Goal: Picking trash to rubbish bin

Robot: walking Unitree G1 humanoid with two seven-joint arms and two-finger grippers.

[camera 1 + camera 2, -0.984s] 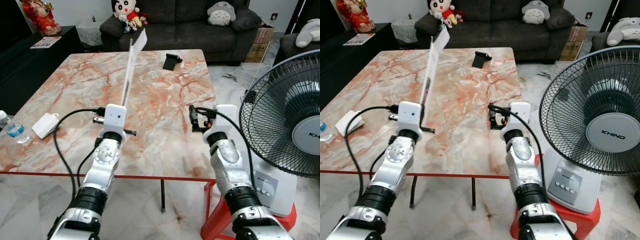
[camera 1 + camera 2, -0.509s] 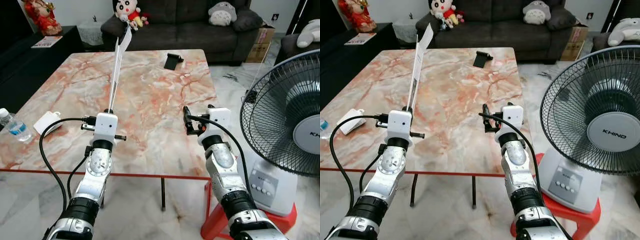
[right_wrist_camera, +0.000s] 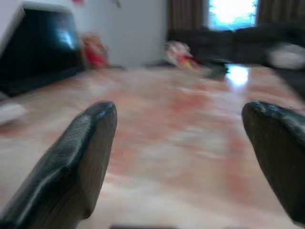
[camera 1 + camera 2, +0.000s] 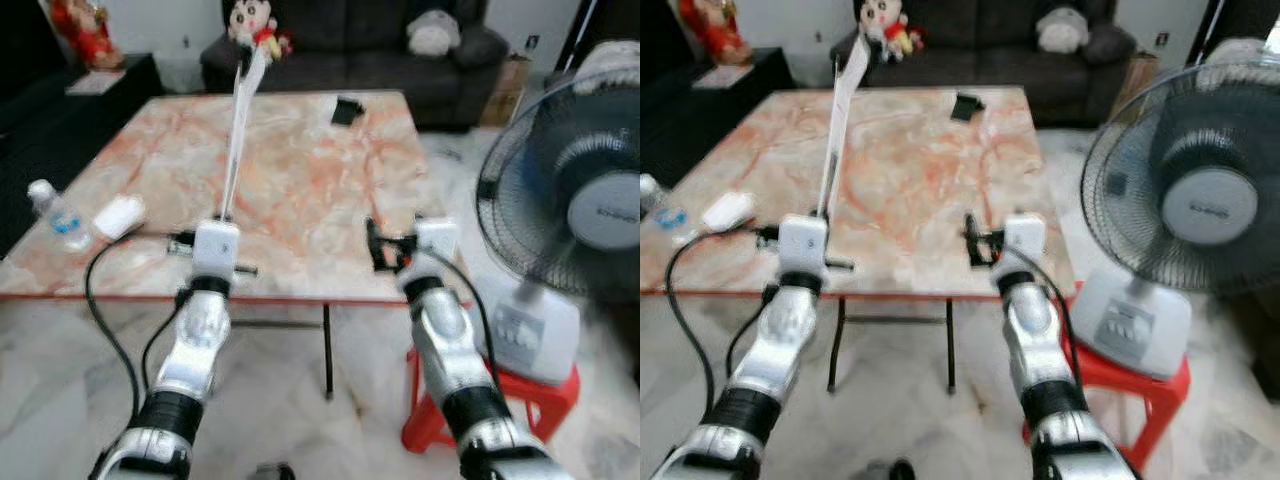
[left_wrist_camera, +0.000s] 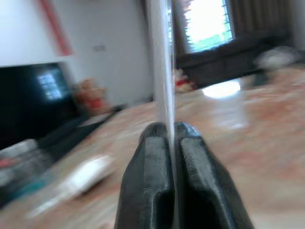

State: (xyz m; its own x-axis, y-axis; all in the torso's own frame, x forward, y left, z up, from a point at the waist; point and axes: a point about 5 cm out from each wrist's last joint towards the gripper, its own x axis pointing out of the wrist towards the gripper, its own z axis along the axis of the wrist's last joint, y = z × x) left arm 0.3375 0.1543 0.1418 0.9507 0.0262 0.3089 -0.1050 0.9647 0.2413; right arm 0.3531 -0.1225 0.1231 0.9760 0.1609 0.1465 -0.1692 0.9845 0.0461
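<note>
Paper, a long white sheet (image 4: 238, 130), stands nearly upright above the marble-patterned table (image 4: 300, 170), pinched at its lower end by the left gripper (image 5: 169, 131), whose two black fingers (image 5: 150, 157) press flat against either side of the sheet in the left wrist view. The sheet rises from the gripper near the table's front edge and leans slightly toward the far side, its top reaching the level of the dark sofa (image 4: 350, 45) behind the table. The right gripper (image 3: 178, 138) is held beside it over the front right part of the table, its fingers (image 3: 81, 152) spread wide apart with nothing between them, pointing across the orange-veined tabletop. On the table's left side lie a small white box-like object (image 4: 118, 214) and, just beside it nearer the edge, a clear plastic water bottle (image 4: 55, 208) with a blue label. A dark phone-like object (image 4: 347, 110) rests toward the far side of the table, well apart from both grippers. Plush toys sit on the sofa, one a cartoon boy doll (image 4: 257, 22), another a grey round one (image 4: 428, 32). To the right of the table a standing fan (image 4: 575, 210) rests on a red stool (image 4: 530, 400), near the right arm. The head views are softly blurred, and the pale marble floor (image 4: 60, 380) spreads below the table's red-edged front.
</note>
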